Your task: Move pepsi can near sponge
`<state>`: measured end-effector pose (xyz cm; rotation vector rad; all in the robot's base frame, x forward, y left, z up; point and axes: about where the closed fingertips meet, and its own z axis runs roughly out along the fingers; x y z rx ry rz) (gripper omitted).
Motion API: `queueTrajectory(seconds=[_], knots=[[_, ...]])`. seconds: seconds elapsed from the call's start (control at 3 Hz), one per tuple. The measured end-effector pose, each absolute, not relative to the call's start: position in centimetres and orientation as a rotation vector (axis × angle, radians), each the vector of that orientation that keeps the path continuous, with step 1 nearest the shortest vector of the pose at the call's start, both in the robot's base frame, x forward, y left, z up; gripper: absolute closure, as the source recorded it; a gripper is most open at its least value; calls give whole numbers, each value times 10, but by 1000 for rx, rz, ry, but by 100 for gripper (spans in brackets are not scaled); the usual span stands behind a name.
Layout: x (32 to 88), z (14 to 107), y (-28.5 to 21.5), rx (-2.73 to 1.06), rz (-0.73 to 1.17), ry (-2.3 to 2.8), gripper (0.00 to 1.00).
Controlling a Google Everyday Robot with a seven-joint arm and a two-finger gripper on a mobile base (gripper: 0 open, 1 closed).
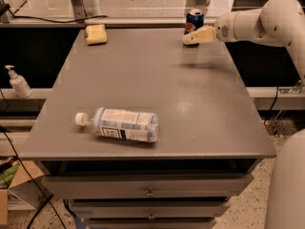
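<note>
The pepsi can (194,19) stands upright at the far right edge of the grey table (143,80); its lower part is hidden behind my gripper. My gripper (190,37) reaches in from the right on a white arm, and its cream fingers (200,34) lie right in front of the can's base. The pale-yellow sponge (96,34) lies flat at the far left corner of the table, well apart from the can.
A clear plastic bottle (119,124) with a white cap lies on its side near the table's front left. Drawers (147,192) sit under the tabletop. A white pump bottle (18,82) stands on a ledge to the left.
</note>
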<state>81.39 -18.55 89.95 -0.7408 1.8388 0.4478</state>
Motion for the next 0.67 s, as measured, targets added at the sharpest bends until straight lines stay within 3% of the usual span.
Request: queueTrajectory(seconds=[0.67], knots=[[864,899,-169,-639,438,1793,0]])
